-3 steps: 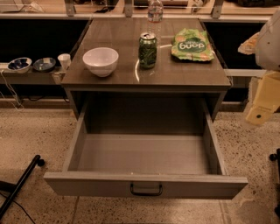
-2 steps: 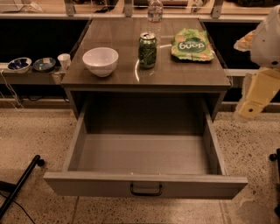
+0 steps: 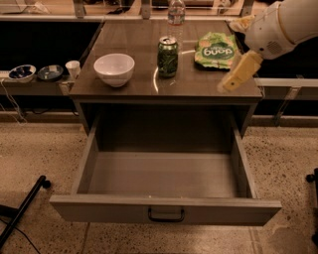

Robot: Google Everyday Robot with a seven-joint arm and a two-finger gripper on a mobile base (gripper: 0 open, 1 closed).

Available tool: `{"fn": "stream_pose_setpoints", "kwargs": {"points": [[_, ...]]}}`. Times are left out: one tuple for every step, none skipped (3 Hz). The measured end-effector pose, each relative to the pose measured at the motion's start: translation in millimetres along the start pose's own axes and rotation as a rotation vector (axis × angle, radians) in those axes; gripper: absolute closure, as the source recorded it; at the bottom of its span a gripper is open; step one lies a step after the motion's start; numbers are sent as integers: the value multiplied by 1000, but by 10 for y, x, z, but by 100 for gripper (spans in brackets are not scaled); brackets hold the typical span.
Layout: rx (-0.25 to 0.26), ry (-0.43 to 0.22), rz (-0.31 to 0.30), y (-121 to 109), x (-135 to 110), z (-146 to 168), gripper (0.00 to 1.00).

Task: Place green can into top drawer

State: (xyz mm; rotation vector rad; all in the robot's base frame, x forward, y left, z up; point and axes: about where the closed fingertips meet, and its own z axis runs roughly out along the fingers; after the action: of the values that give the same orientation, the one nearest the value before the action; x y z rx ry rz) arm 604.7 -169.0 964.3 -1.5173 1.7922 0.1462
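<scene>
The top drawer point(image 3: 164, 209) is already pulled open, but the green can point(image 3: 167, 57) stands upright near the middle of the bench point(image 3: 198, 84), ungrasped. The tool point(image 3: 235, 75) hovers over the front right corner, carrying nothing; whether it is spread or pressed together I cannot tell.

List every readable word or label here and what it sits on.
"dang", upside down: flat green snack bag.
Small dark green metal can: print too blurred.
Clear plastic bottle: label unreadable.
Gripper, above the right edge of the wooden tabletop: no text.
</scene>
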Motion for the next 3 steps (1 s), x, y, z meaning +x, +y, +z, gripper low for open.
{"fn": "stream_pose_setpoints", "kwargs": {"points": [[32,-164,74,-502,-56,592,0],[-1,-236,202,-751,-116,1075,0],[-77,-273,305,-804,-300,1506,0]]}}
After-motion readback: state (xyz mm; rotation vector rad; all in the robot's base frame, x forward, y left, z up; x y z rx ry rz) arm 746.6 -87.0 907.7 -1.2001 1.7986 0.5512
